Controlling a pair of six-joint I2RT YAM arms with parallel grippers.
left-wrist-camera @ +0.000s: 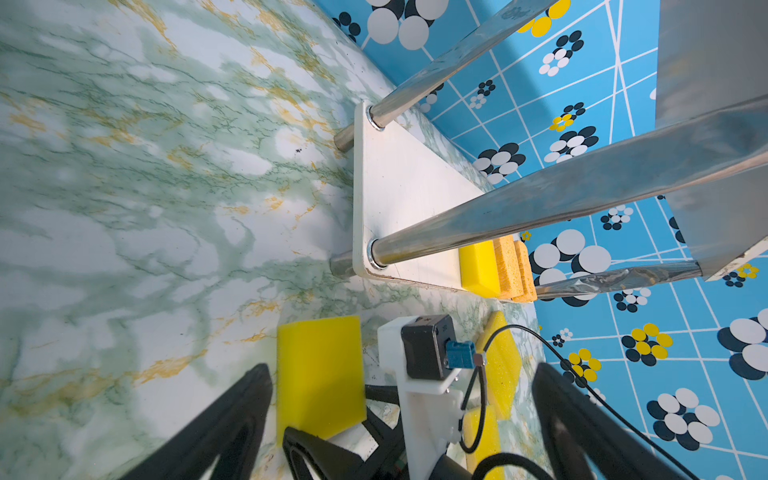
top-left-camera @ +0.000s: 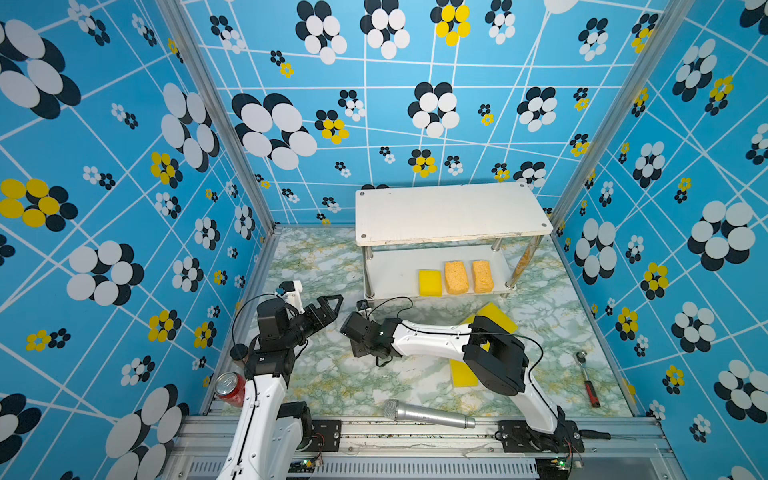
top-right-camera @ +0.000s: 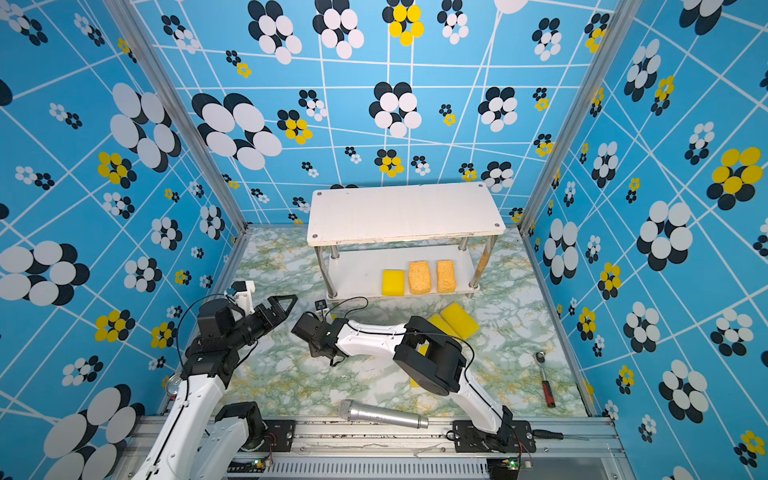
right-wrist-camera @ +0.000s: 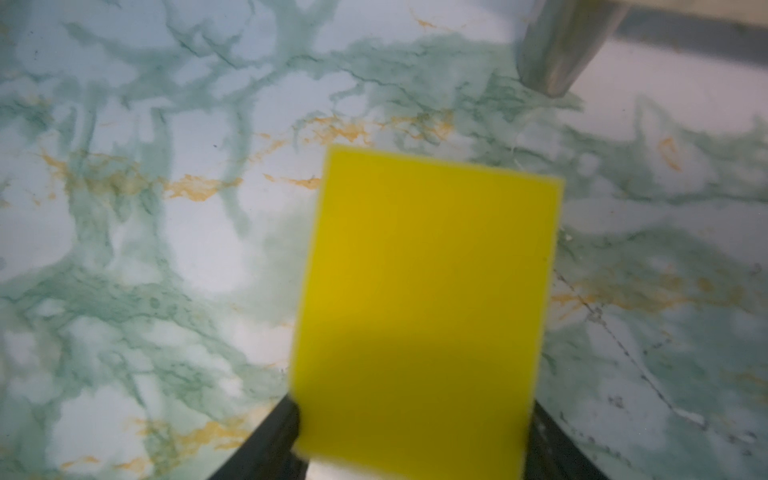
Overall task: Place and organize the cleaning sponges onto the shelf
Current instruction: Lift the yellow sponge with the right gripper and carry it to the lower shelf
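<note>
Top views both show a red drinks can (top-left-camera: 230, 388) at the left front corner of the marbled surface (top-left-camera: 332, 382). Next along, the left pincer (top-left-camera: 334, 309) hangs released, jaws wide and empty, aimed toward the shelf (top-left-camera: 449, 212).

The right arm reaches across the middle. From above the right pincer (right-wrist-camera: 415, 409) is hidden under its own wrist. The right wrist view shows it closing on a small yellow sponge (right-wrist-camera: 428, 270), one finger against each long side. The sponge's long axis runs straight out along the fingers. Its far short edge points toward the shelf's near chrome leg (right-wrist-camera: 557, 45), a little to one side of it. Whether it is off the surface I cannot tell.

Three sponges are done, in a row toward the right end of the lower tier (top-left-camera: 390, 270): a second small yellow sponge (top-left-camera: 430, 282), a first orange-tan sponge (top-left-camera: 456, 277) and a second orange-tan sponge (top-left-camera: 483, 276). They lie side by side with their long axes front to back.

A microphone (top-left-camera: 428, 413) lies along the front edge.

By my count three sponges are left on the surface. A flat yellow pair (top-left-camera: 498, 316) lies on a diagonal behind the right elbow. A third flat yellow sponge (top-left-camera: 461, 374) lies under that arm. All three are partly hidden.

A red-handled ratchet (top-left-camera: 590, 384) lies far right.
</note>
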